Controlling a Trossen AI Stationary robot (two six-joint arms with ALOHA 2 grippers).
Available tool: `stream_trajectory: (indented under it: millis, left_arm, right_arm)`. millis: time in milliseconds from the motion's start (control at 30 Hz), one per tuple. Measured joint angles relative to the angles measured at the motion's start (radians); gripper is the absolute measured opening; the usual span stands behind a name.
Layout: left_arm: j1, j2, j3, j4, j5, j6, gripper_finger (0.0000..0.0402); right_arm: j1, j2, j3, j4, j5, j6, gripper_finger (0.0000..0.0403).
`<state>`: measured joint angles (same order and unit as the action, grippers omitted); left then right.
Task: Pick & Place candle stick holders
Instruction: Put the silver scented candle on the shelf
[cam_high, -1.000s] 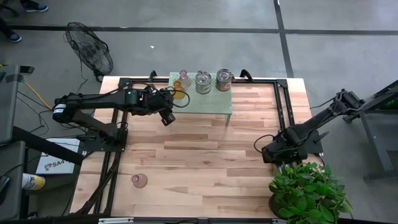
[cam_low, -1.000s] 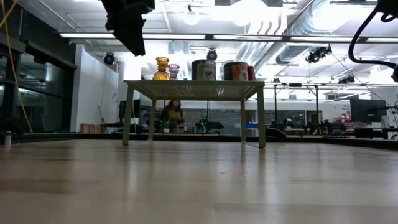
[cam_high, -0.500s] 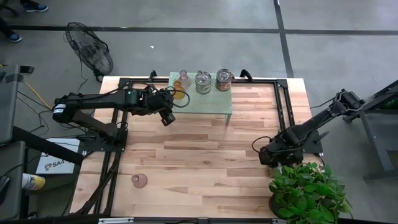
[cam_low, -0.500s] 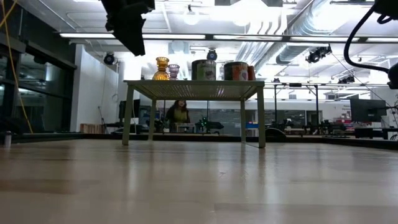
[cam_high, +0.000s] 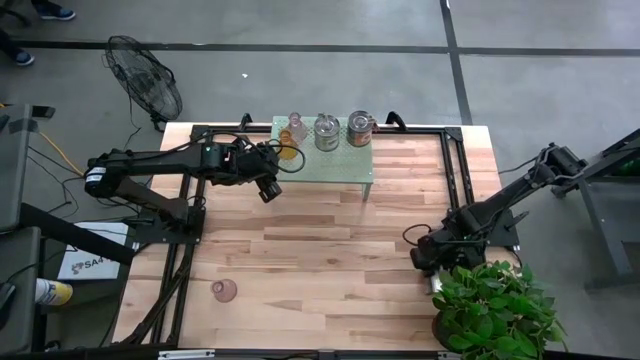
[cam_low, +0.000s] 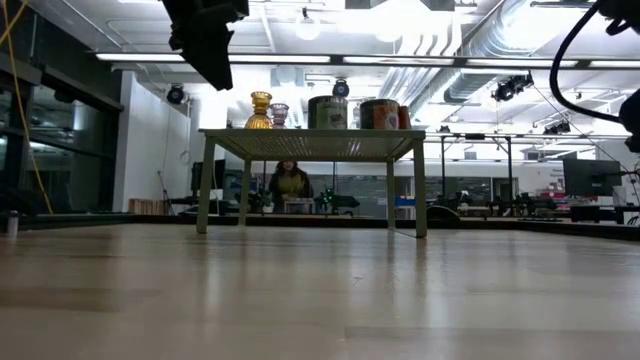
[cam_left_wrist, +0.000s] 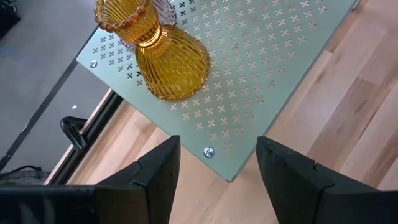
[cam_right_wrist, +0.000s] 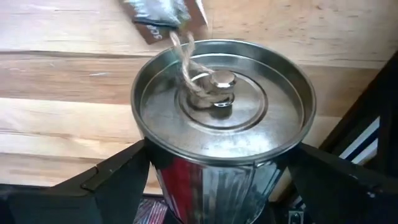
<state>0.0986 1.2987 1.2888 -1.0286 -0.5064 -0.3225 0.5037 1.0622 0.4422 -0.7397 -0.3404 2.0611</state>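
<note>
Candle stick holders: 1 silvery lidded metal tin (cam_right_wrist: 222, 118) sits clamped in the right gripper (cam_high: 437, 262) beside the leafy green plant (cam_high: 495, 305). Amber ribbed glass holder (cam_left_wrist: 163, 53) stands on the pale green perforated stand (cam_left_wrist: 261, 56); left gripper (cam_left_wrist: 217, 177) hovers released.

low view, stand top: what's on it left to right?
amber glass holder → pinkish glass holder → silvery metal holder → metal holder with reddish marks, all on the pale green stand.
</note>
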Motion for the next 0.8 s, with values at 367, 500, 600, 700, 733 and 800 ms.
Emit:
stream_trajectory:
  millis: [367, 500, 600, 700, 733, 800]
  left_arm:
    - [0.0, 0.0, 0.0, 0.004, -0.001, 0.004, 0.0205]
    - [0.0, 0.0, 0.0, 0.008, -0.001, 0.004, 0.0205]
    - [0.0, 0.0, 0.0, 0.008, -0.001, 0.004, 0.0205]
    - [0.0, 0.0, 0.0, 0.008, -0.002, 0.004, 0.0205]
    - [0.0, 0.0, 0.0, 0.007, -0.002, 0.004, 0.0205]
    - [0.0, 0.0, 0.0, 0.007, -0.004, 0.004, 0.0205]
  right_arm:
    - [0.0, 0.04, 0.002, 0.015, 0.037, -0.002, 0.0352]
    - [-0.001, 0.08, 0.004, 0.042, 0.039, -0.021, 0.0354]
    - [0.0, 0.104, 0.005, 0.061, 0.046, -0.019, 0.0359]
    - [0.0, 0.128, 0.005, 0.077, 0.063, -0.019, 0.0364]
    - [0.0, 0.135, 0.005, 0.083, 0.069, -0.017, 0.0364]
    - [0.001, 0.149, 0.005, 0.095, 0.075, -0.007, 0.0364]
